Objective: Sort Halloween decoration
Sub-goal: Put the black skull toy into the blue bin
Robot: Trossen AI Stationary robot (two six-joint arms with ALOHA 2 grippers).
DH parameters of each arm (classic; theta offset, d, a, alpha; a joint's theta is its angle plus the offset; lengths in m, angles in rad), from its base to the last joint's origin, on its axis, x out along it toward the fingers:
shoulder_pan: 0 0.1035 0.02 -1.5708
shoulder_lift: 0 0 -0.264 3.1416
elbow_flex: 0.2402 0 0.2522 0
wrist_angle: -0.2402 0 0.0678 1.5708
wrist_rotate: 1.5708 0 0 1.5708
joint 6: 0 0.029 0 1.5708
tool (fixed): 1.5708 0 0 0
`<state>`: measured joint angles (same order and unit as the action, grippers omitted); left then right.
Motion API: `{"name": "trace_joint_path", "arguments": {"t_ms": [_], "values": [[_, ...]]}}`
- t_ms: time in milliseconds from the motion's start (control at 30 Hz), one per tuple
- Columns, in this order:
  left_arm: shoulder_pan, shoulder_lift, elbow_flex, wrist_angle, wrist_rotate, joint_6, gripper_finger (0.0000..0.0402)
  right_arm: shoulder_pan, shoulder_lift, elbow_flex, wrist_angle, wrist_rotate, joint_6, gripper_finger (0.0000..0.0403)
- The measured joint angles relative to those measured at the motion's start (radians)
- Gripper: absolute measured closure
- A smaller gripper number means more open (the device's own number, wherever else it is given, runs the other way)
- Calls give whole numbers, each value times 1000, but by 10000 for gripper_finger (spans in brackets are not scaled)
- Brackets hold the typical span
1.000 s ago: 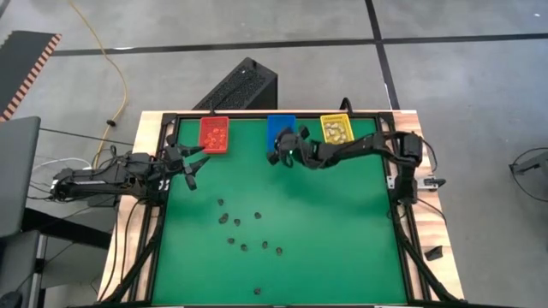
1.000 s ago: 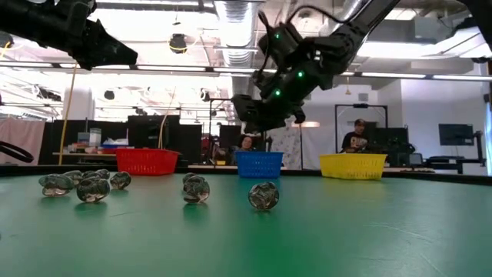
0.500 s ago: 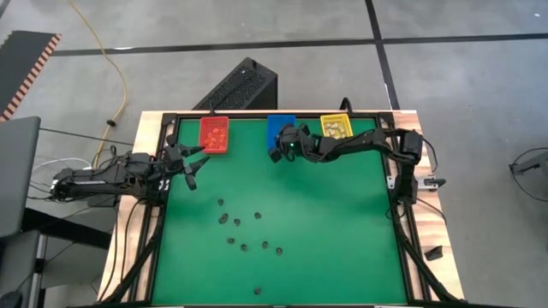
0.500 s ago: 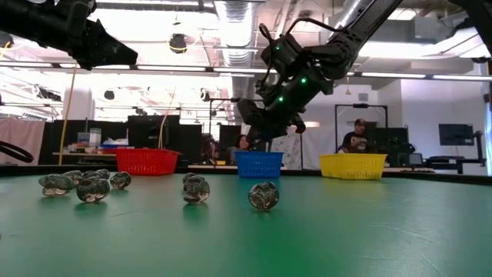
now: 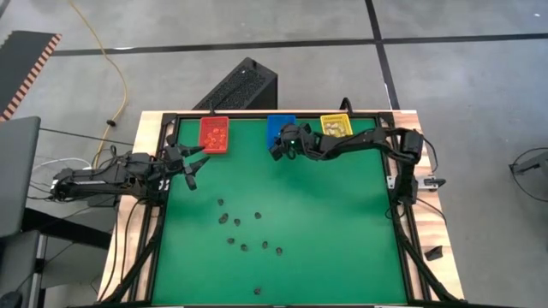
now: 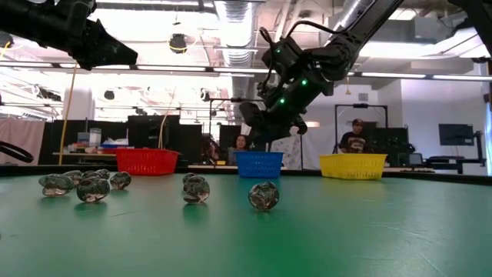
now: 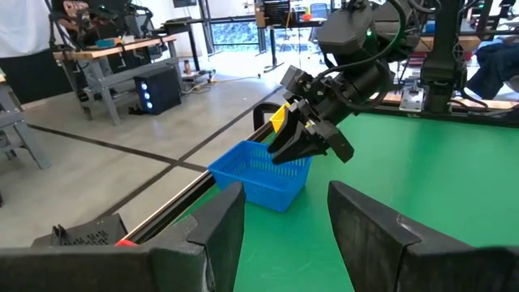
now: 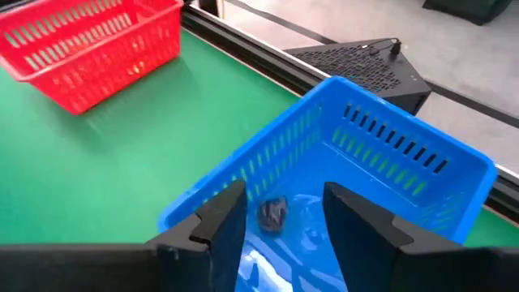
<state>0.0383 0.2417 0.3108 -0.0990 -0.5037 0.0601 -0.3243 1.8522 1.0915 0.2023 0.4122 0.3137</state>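
Note:
Several dark trinkets (image 5: pixel 244 235) lie loose on the green table (image 5: pixel 342 222); several show close in the low view (image 6: pixel 264 195). My right gripper (image 5: pixel 278 147) is open above the near wall of the blue bin (image 5: pixel 280 127). In the right wrist view a dark trinket (image 8: pixel 273 212) shows in the blue bin (image 8: pixel 389 162), below the gap between my right gripper's (image 8: pixel 284 195) fingers and touching neither. My left gripper (image 5: pixel 190 167) is open and empty near the red bin (image 5: pixel 214 134).
The red bin holds orange pieces and the yellow bin (image 5: pixel 336 127) holds pale ones; all three bins stand along the far edge. A black frame (image 5: pixel 163 137) runs round the table. People sit in the room beyond the table (image 6: pixel 355 135).
My right gripper has opened wider and sunk a little, staying at the blue bin. My left arm has kept still.

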Motion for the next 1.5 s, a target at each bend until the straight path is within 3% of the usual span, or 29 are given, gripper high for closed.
{"name": "trace_joint_path", "arguments": {"t_ms": [167, 267, 433, 533, 633, 767, 967, 1200, 1500], "values": [[0, 0, 0, 0, 0, 2, 233, 24, -71, -1, -5, -27, -43, 199], [0, 0, 0, 0, 0, 6, 233, 71, -149, -1, -39, -101, -78, 202], [0, 0, 0, 0, 0, 5, 233, 232, -261, 0, -108, -294, -113, 208], [0, 0, 0, -1, 0, 4, 233, 380, -272, 0, -140, -316, -113, 209], [0, 0, 0, -2, 0, 1, 233, 541, -236, 0, -125, -272, -102, 209], [0, 0, 0, -19, 1, -4, 233, 734, -134, 0, -22, -125, -52, 209], [0, 0, 0, -26, 0, -21, 233, 904, 69, 0, 147, 78, 18, 209], [0, 0, 0, -25, 1, -21, 233, 944, 231, -1, 205, 241, 174, 196], [0, 0, 0, -24, 0, -20, 233, 925, 262, 1, 173, 254, 268, 155]]}}
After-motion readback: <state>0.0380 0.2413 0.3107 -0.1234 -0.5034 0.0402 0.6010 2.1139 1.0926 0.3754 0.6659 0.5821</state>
